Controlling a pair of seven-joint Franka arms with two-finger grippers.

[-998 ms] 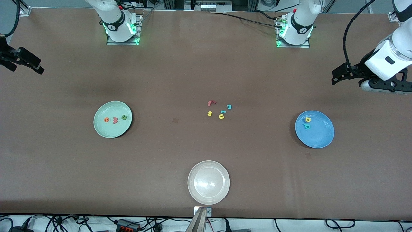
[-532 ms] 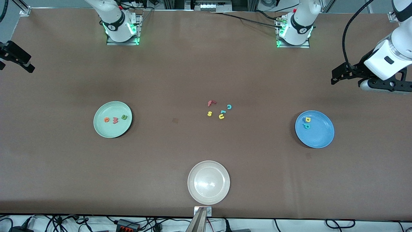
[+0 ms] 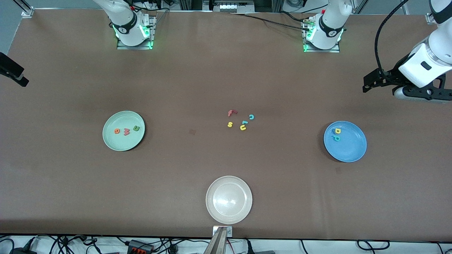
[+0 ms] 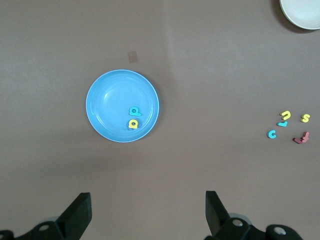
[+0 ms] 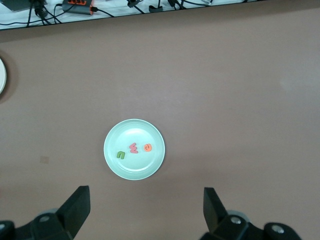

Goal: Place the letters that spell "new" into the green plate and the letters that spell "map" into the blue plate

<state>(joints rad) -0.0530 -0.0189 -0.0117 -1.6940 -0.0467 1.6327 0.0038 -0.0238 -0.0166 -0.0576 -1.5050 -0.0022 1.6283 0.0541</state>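
The green plate [image 3: 122, 143] holds an orange e [image 3: 117, 131], a salmon w [image 3: 126, 132] and a green n [image 3: 136, 128]. The blue plate [image 3: 351, 150] holds a yellow a [image 3: 338, 131] and a teal p [image 3: 337, 138]; I cannot make out a blue m against the blue. My left gripper [image 3: 367, 84] hangs open and empty over bare table at the left arm's end, with the blue plate [image 4: 110, 100] in its wrist view. My right gripper [image 3: 16, 76] is open and empty at the right arm's end of the table, partly out of the front view.
At the table's middle lie a red f [image 3: 231, 113], a teal c [image 3: 251, 116], a yellow s [image 3: 230, 124], a yellow u [image 3: 243, 127] and a small teal piece [image 3: 244, 122]. A cream-white plate [image 3: 215, 215] sits near the front edge.
My right gripper has drawn back toward the right arm's end of the table, sliding partly out of the front view. The left gripper has barely shifted. No letter has moved.
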